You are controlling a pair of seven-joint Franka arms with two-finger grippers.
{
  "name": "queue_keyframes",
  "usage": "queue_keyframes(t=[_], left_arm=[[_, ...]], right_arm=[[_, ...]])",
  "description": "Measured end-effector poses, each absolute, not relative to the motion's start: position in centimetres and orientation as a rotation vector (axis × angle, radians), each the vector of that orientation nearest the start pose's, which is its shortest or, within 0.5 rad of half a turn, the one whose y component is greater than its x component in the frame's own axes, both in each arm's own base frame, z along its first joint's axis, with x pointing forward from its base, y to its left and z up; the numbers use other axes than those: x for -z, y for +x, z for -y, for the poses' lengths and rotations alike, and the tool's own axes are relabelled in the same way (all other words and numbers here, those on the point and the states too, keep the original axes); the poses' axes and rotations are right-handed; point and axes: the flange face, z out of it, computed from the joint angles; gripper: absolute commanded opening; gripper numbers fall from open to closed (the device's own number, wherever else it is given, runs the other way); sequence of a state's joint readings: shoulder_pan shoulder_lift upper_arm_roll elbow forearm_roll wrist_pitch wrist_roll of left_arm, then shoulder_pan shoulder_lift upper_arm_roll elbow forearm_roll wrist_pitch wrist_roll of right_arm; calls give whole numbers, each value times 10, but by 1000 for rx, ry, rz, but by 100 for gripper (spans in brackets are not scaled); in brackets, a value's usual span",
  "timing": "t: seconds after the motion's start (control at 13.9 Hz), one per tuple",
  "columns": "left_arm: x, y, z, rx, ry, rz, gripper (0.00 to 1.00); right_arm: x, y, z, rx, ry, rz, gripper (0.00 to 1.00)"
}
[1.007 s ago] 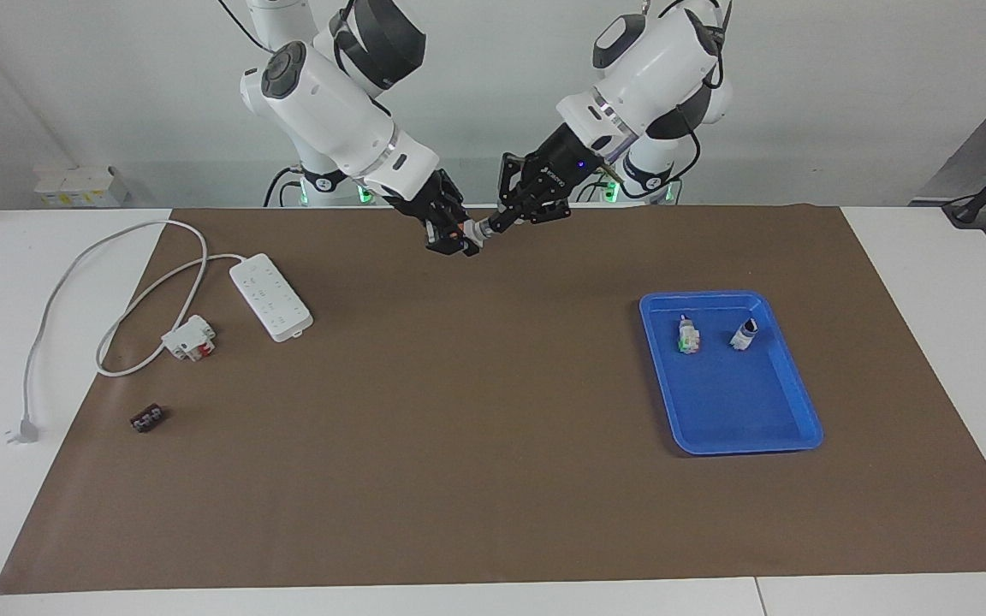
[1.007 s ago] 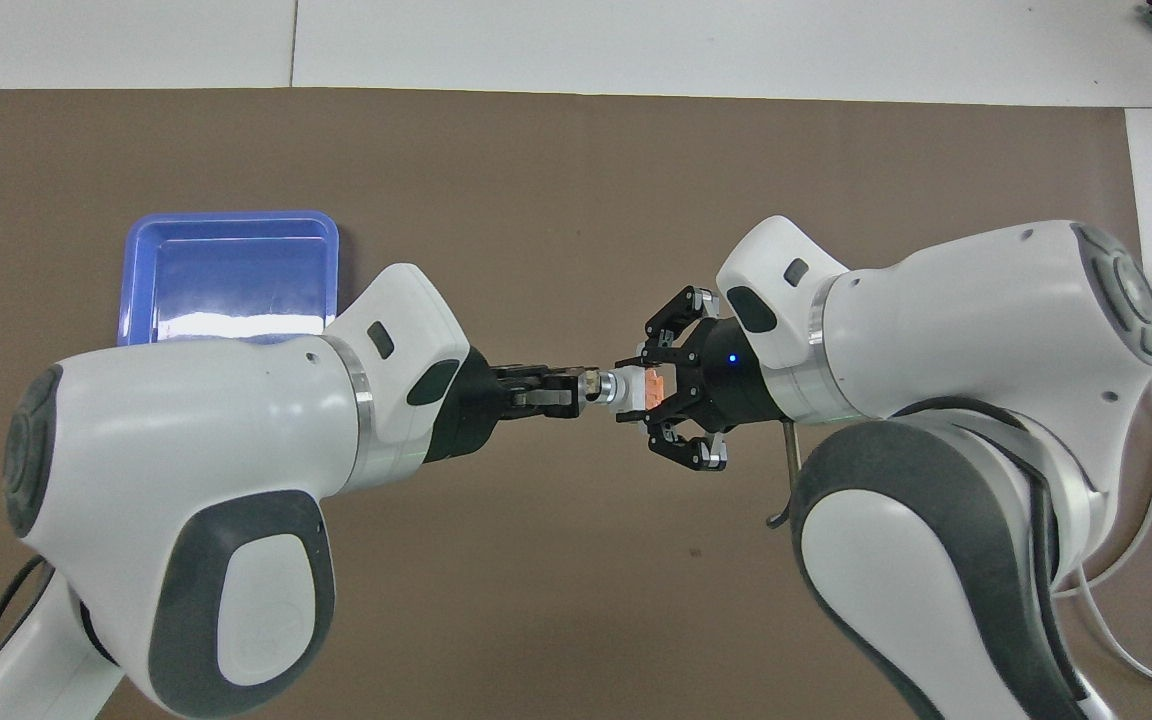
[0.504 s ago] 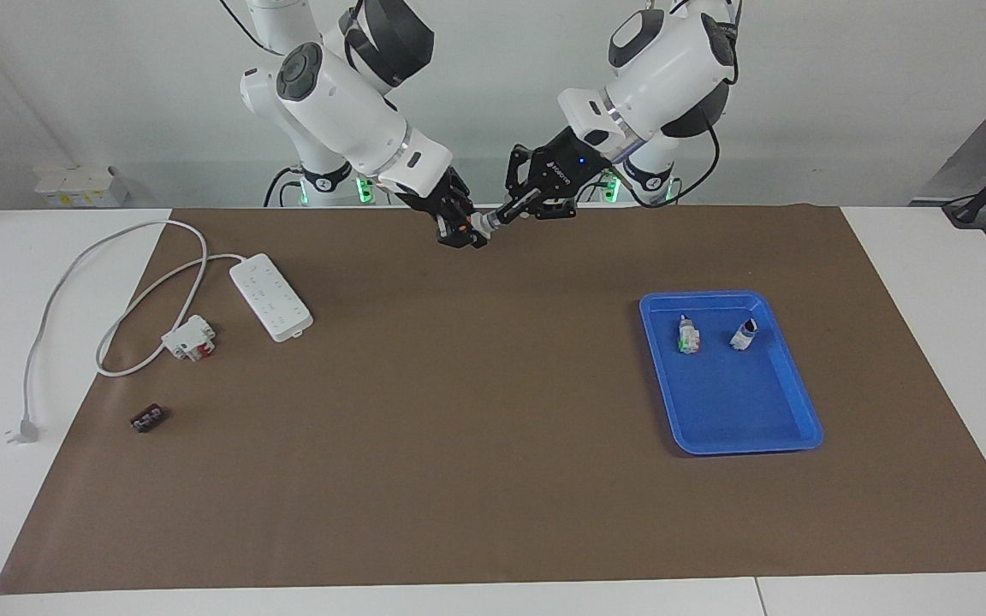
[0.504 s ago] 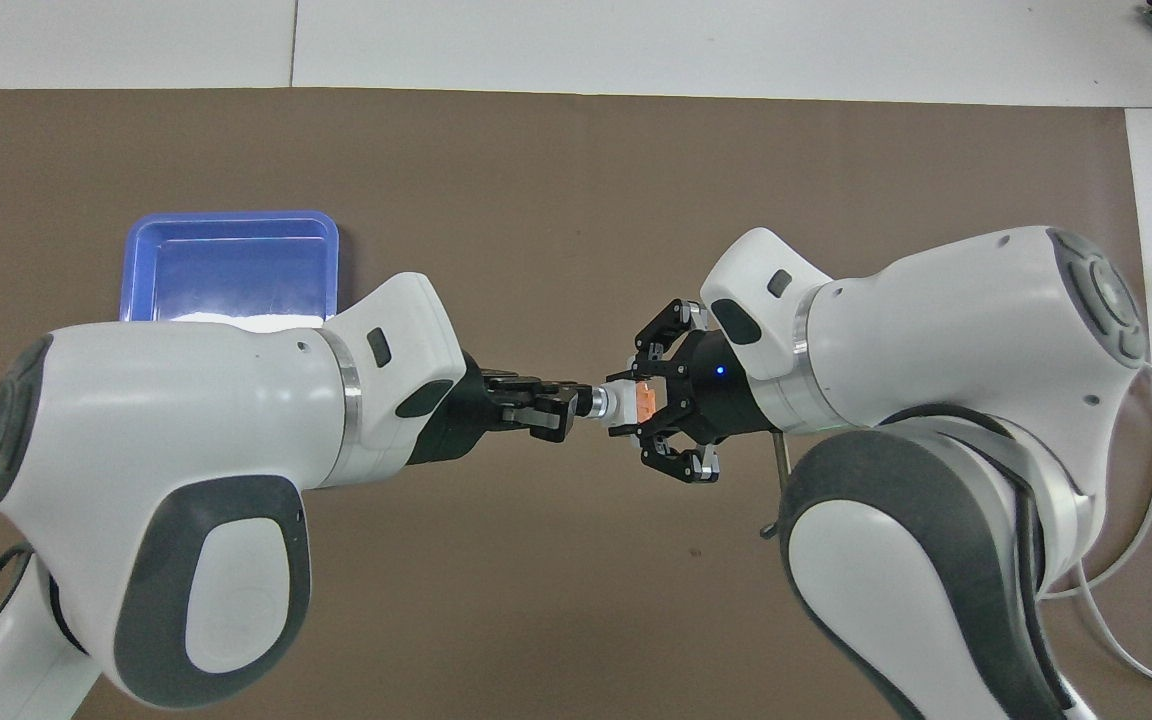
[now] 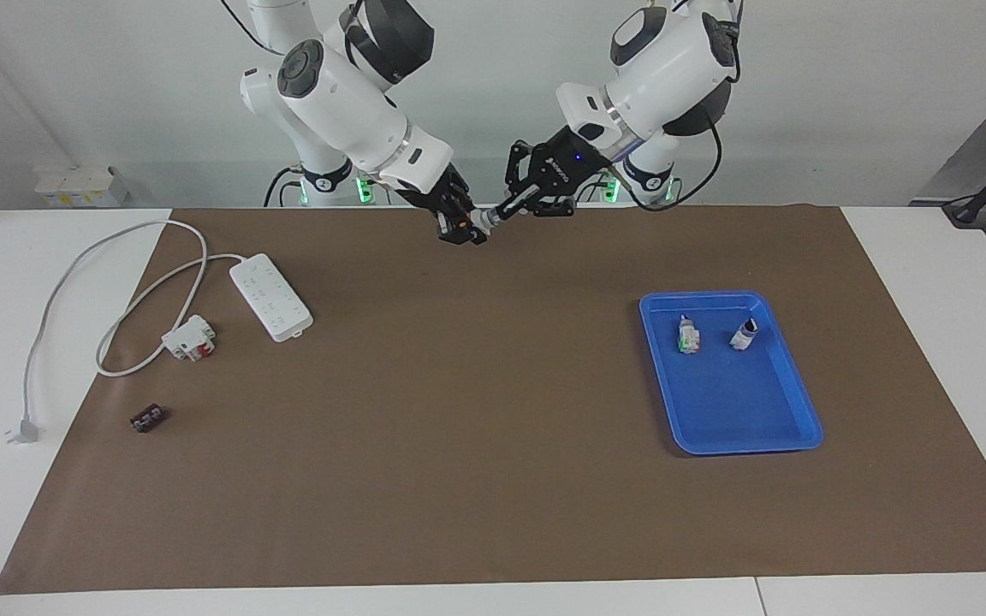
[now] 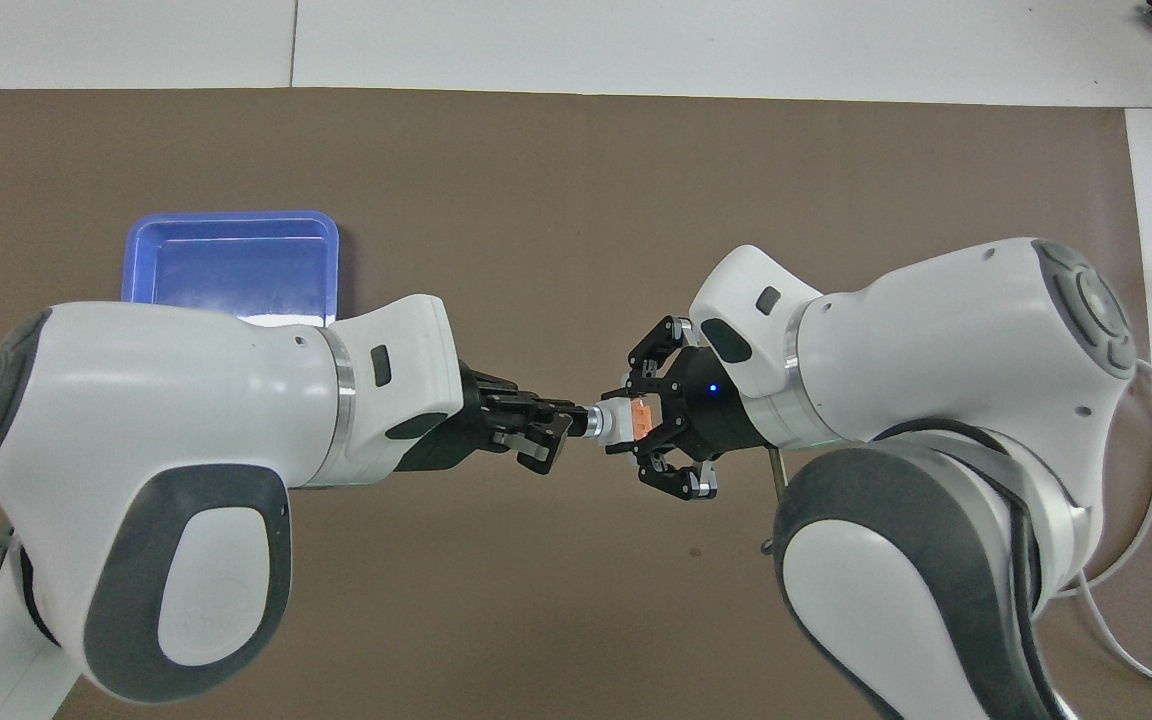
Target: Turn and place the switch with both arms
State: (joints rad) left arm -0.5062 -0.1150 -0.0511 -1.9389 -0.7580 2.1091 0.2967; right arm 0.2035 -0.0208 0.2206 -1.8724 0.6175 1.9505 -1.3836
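Rotary switch [image 6: 618,420]: held aloft between both grippers, left gripper [image 6: 548,432] jaws clamping knob, right gripper [image 6: 652,424] jaws clamping body; wrists since rolled, turning underway, placement pending.

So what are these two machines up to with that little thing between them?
Both arms hold one small switch in the air over the brown mat. The right pincer grips its orange end; the left pincer is shut on its knob. Two similar switches lie in the blue tray.
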Motion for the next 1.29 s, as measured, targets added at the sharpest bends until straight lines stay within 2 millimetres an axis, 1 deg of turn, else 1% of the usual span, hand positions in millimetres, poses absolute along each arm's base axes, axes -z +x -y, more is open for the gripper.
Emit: queue_keyframes(t=[0.07, 0.14, 0.29, 0.5, 0.79, 0.94, 1.15, 1.29], left_arm=[[-574, 454, 322, -226, 2320, 651, 0], [-574, 454, 323, -226, 2320, 651, 0], [-574, 451, 325, -208, 2317, 663, 0], [-573, 440, 332, -153, 2311, 695, 0], [-571, 438, 333, -124, 2318, 671, 0], [-570, 443, 326, -113, 2331, 627, 0], [-568, 454, 308, -115, 2350, 570, 0], [-564, 462, 294, -117, 2406, 548, 0]], right_arm=[[-537, 503, -270, -643, 2472, -2549, 14], [-537, 503, -270, -643, 2472, -2549, 99], [-537, 505, -268, -656, 2470, -2531, 100], [-538, 516, -253, -694, 2490, -2467, 100], [-538, 519, -251, -708, 2472, -2445, 100], [-539, 521, -250, -703, 2453, -2437, 100], [-539, 522, -248, -685, 2440, -2431, 100], [-538, 524, -243, -659, 2462, -2396, 100]])
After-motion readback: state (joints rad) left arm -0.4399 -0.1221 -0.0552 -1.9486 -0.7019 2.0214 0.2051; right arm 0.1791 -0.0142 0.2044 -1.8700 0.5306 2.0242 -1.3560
